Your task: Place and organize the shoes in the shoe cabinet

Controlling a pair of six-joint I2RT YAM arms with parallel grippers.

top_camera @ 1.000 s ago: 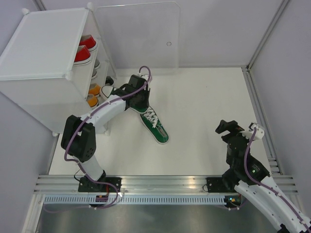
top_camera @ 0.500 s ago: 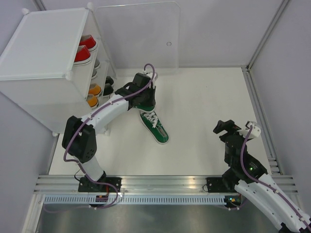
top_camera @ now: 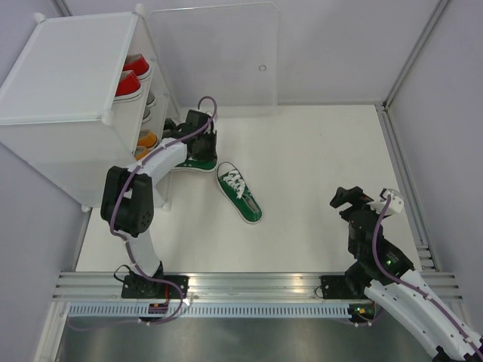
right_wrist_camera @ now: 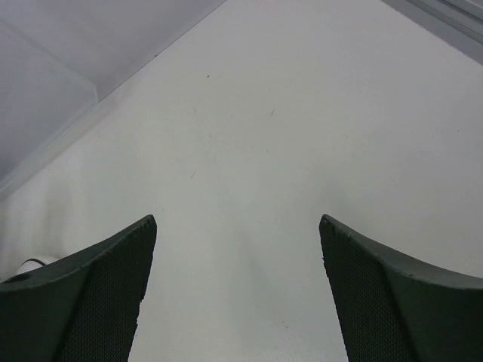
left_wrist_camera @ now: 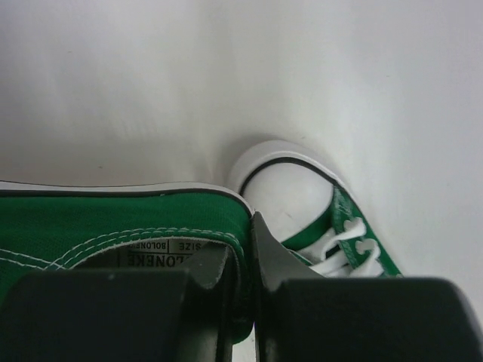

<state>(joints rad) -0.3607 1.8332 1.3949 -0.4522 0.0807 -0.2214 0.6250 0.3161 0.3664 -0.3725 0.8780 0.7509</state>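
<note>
**Green sneaker gripped at the cabinet mouth**

The left pincer (left_wrist_camera: 245, 253) is clamped on the collar wall of one green shoe (top_camera: 198, 160), one finger inside and one outside. I'd say that grip keeps the sole flat for sliding onto a shelf. The shoe sits just beside the open front of the shoe cabinet (top_camera: 68, 75), where a red pair (top_camera: 130, 81) and an orange pair (top_camera: 145, 141) are shelved. Its mate (top_camera: 240, 194) lies on the bench (top_camera: 324, 143). The right pincer (right_wrist_camera: 238, 286) is spread wide, empty, well apart.
</note>
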